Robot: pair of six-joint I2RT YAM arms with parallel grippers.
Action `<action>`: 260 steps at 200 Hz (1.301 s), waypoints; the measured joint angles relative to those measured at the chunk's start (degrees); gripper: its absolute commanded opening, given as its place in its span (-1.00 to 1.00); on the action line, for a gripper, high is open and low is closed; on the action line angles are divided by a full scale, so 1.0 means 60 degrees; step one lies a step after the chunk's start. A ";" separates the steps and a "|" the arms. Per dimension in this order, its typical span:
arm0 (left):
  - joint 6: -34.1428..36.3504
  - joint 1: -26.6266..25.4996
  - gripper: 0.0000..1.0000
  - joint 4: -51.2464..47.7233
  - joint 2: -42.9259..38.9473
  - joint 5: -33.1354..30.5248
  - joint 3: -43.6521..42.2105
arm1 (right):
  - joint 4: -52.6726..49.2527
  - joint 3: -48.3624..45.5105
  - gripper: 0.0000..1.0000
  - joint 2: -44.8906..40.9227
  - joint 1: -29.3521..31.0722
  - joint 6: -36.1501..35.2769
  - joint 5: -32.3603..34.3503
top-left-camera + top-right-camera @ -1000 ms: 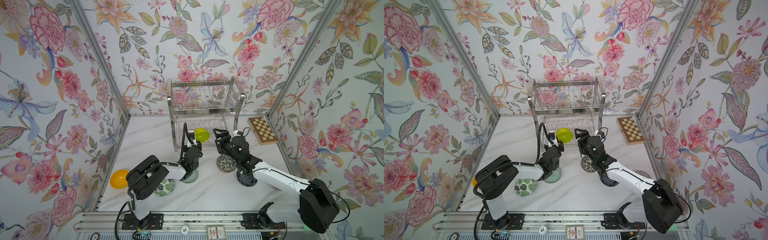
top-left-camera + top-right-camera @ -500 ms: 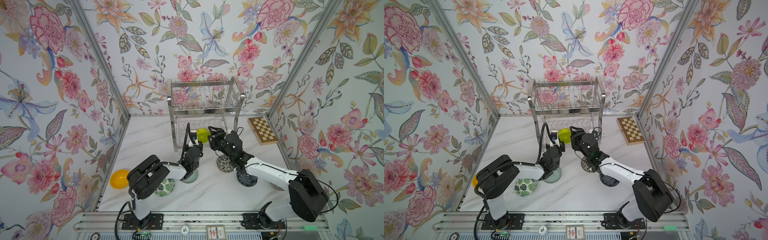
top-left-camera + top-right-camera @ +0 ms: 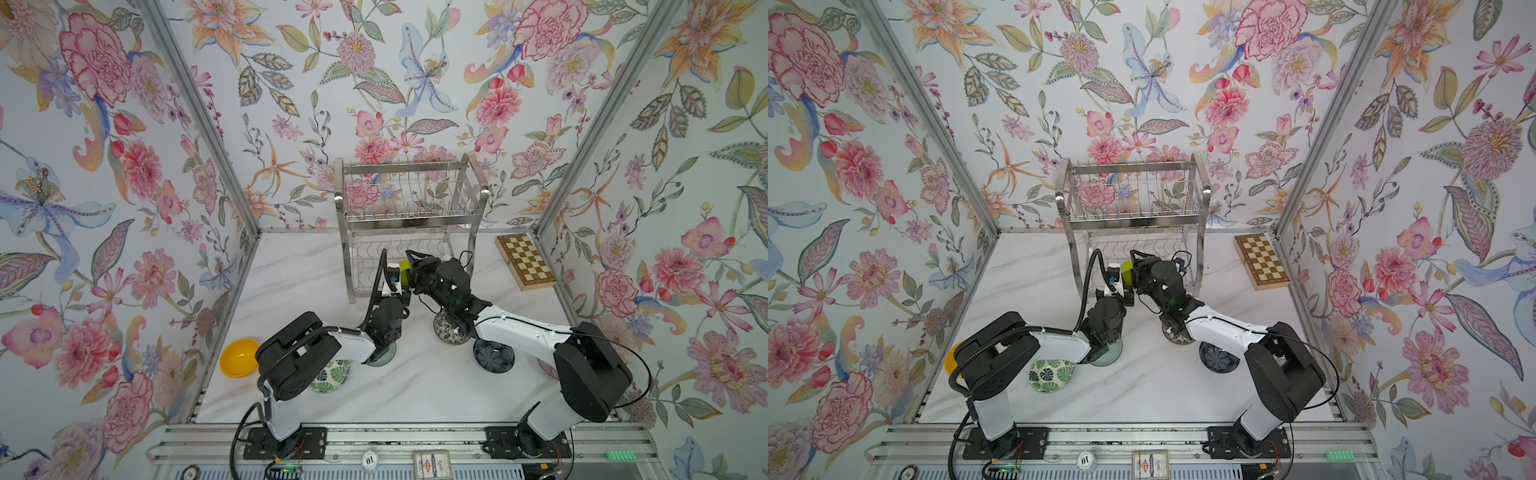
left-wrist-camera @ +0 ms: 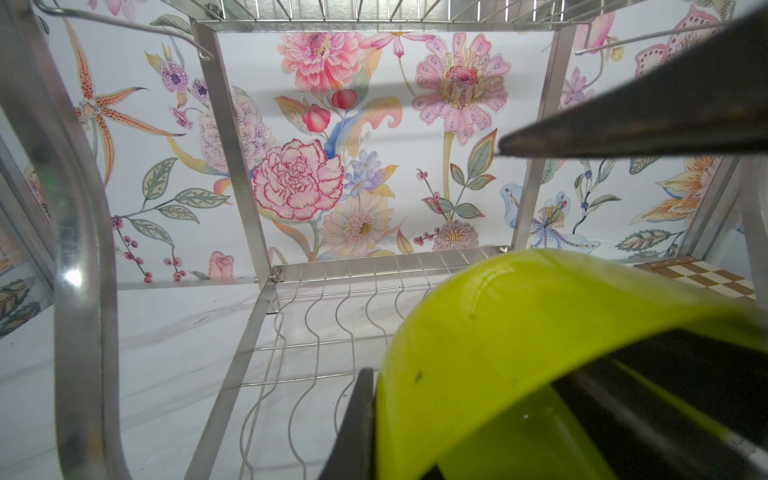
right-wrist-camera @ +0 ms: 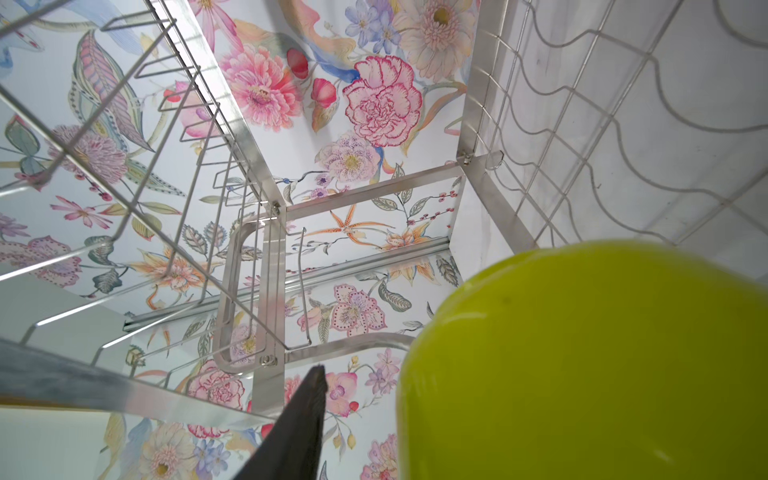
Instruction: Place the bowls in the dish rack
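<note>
Left gripper (image 4: 478, 395) pinching lime-yellow bowl (image 3: 404, 267) rim at near edge of dish rack (image 3: 399, 167) lower tier. Right gripper (image 3: 411, 269) straddling same bowl, jaws spread, one finger (image 5: 299, 415) clear of it.

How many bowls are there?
7. Lime bowl held up at the dish rack; orange-yellow bowl alone at far left; leaf-patterned bowl and aqua bowl under the left arm; floral bowl, navy bowl and a mostly hidden pink-rimmed bowl under the right arm. Others may be hidden.
</note>
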 measured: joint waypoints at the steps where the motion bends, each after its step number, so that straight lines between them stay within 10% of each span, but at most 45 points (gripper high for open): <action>1: 0.0000 -0.0004 -1.00 0.0000 0.0004 0.0000 0.0000 | -0.0004 0.0000 -0.39 0.0000 0.0000 -0.0018 0.0000; 54: -0.0051 -0.0022 -0.86 0.0346 0.0000 -0.0117 -0.0040 | 0.0015 0.0044 -1.00 0.0029 0.0124 -0.0160 0.0182; 100: -0.0248 -0.0040 0.48 0.0310 -0.0080 0.0058 -0.0444 | 0.0109 -0.0033 -1.00 0.0025 -0.0084 -0.1005 0.0222; 133: -0.0769 -0.0058 0.97 0.0044 -0.0481 0.0277 -0.0831 | 0.0310 -0.0186 -1.00 0.0025 -0.0499 -0.1643 -0.0018; 260: -0.3636 0.0648 0.98 -0.5289 -0.3869 0.3402 -0.0878 | 0.0382 -0.0601 -1.00 -0.0459 -0.1453 -0.4790 -0.1450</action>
